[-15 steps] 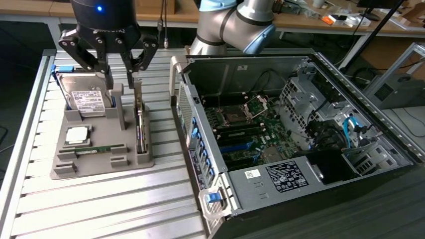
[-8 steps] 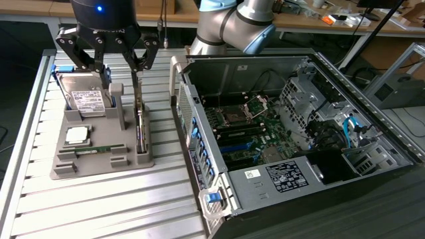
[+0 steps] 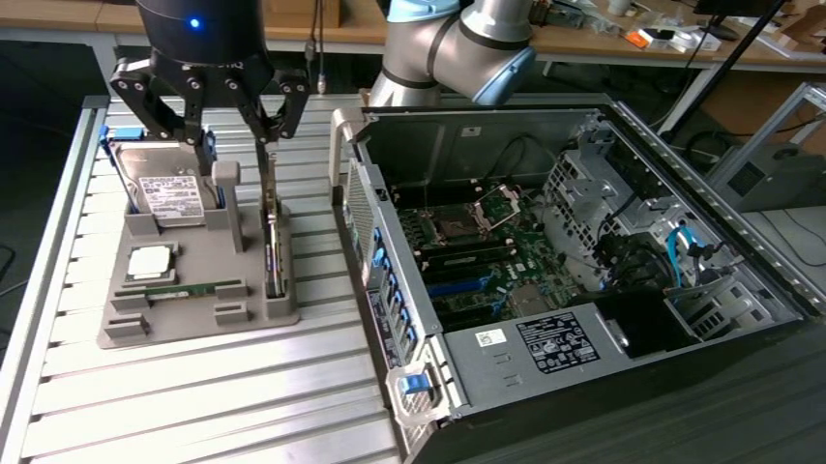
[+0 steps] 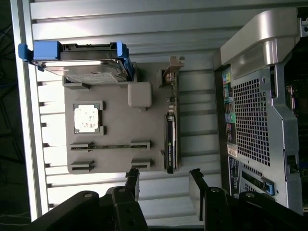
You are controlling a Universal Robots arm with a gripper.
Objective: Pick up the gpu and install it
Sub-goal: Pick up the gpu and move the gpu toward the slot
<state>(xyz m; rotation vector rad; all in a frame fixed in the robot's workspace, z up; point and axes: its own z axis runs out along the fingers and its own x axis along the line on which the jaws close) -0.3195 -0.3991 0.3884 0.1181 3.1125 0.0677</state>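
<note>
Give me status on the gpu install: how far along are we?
Done: nothing that shows. The gpu stands on edge in its slot of the grey holder. In hand: the gripper hangs open above the card, holding nothing. Left: the pick-up and the install itself; no card looks seated in the open PC case.

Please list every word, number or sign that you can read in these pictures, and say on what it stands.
No text can be read.
White label on the hard drive: print too small.
Dark label on the power supply: print too small.
Small white sticker beside it: too blurred.
</note>
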